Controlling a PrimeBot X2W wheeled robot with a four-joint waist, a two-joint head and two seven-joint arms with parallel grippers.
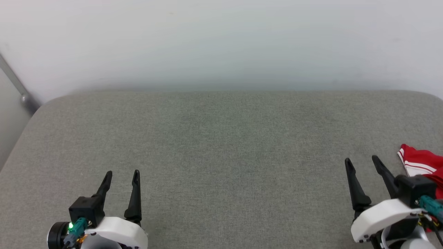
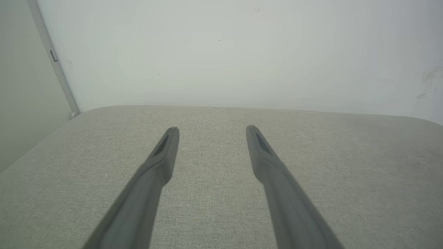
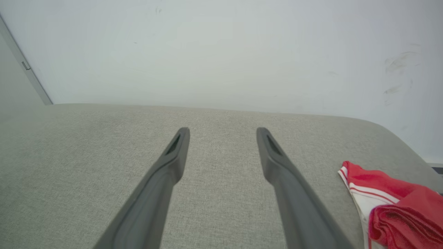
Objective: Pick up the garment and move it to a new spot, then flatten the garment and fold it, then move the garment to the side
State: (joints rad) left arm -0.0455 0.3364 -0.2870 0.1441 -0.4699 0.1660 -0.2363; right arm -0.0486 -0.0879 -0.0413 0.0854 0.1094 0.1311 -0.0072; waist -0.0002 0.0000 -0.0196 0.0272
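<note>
The garment (image 1: 421, 164), bright red with a white panel and red-and-white striped trim, lies bunched at the far right edge of the grey cushion (image 1: 221, 145); part of it is cut off by the frame. In the right wrist view the garment (image 3: 391, 204) sits low and to the right of the fingers. My right gripper (image 1: 361, 161) hovers open just left of the garment, not touching it, nothing between its fingers. My left gripper (image 1: 123, 174) stands open at the lower left, far from the garment, with bare cushion between its fingers (image 2: 169, 138).
The cushion's back edge meets a pale wall (image 1: 221, 45). A grey metal rail (image 1: 17, 88) runs diagonally at the upper left corner. The cushion's rounded corners show at the left (image 2: 90, 112) and right (image 3: 387, 128).
</note>
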